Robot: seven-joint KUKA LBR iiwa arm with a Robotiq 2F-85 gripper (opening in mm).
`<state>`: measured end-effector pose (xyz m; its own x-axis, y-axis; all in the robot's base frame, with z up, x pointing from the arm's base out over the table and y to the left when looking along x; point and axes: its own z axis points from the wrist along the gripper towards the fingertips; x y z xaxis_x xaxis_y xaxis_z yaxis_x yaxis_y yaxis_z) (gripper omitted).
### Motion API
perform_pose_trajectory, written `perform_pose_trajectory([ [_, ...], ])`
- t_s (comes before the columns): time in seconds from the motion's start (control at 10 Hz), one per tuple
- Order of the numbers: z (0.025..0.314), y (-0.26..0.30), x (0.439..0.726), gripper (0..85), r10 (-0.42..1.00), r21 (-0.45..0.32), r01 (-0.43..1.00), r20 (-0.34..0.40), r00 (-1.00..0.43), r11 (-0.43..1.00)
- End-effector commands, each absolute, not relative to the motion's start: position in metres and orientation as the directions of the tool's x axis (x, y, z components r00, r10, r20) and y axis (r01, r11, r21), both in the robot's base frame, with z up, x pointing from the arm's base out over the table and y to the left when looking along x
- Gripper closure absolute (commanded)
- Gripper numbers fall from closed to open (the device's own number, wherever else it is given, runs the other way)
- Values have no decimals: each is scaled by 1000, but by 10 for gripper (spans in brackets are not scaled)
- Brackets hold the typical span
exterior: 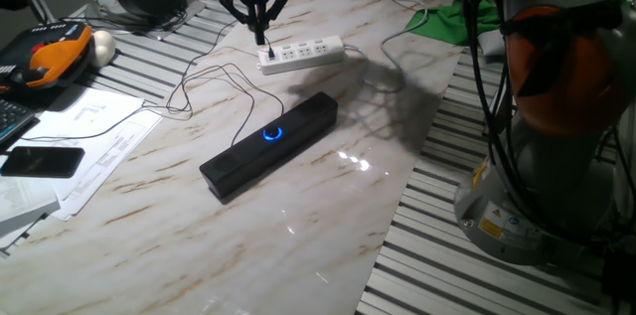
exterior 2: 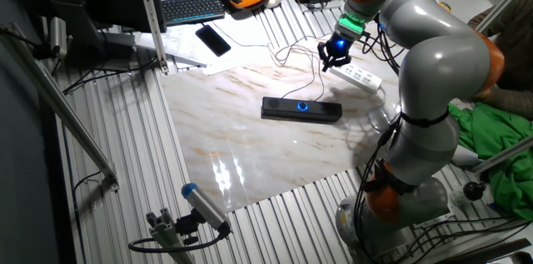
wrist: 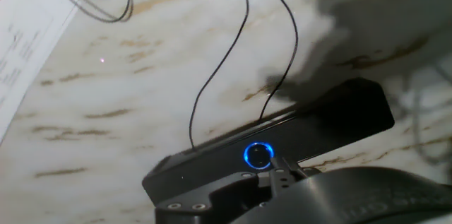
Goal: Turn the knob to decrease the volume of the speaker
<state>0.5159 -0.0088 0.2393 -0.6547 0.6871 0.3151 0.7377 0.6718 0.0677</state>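
Note:
The speaker (exterior: 298, 128) is a long black soundbar lying diagonally on the marble table, also in the other fixed view (exterior 2: 279, 108) and the hand view (wrist: 339, 114). Its knob (exterior: 271, 135) glows with a blue ring on the upper face, also in the other fixed view (exterior 2: 302, 106) and the hand view (wrist: 258, 155). My gripper (exterior: 260, 35) hangs above the table behind the speaker, over the power strip's near end, well apart from the knob. Its fingers are pressed together and hold nothing. It also shows in the other fixed view (exterior 2: 326, 64).
A white power strip (exterior: 303, 54) lies behind the speaker, with thin black cables (exterior: 214, 81) looping to its left. Papers (exterior: 89, 136), a phone (exterior: 40, 161) and an orange pendant (exterior: 50, 57) sit at the left. The robot base (exterior: 556, 156) stands at the right.

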Motion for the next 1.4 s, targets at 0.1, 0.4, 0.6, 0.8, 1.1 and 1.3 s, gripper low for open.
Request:
perform_pose_trajectory([
  [0.1, 239, -9, 516, 850, 678, 59, 730, 326, -659, 681],
  [0.4, 234, -4, 509, 680, 704, 10, 731, 263, -660, 682],
  [0.6, 219, 0, 503, 510, 749, -8, 769, 232, -620, 639],
  [0.8, 201, 3, 496, 510, 813, -24, 828, 205, -545, 561],
  [1.1, 194, 13, 491, 510, 860, -54, 867, 171, -480, 495],
  [1.3, 183, 19, 487, 340, 884, -68, 888, 160, -440, 454],
])
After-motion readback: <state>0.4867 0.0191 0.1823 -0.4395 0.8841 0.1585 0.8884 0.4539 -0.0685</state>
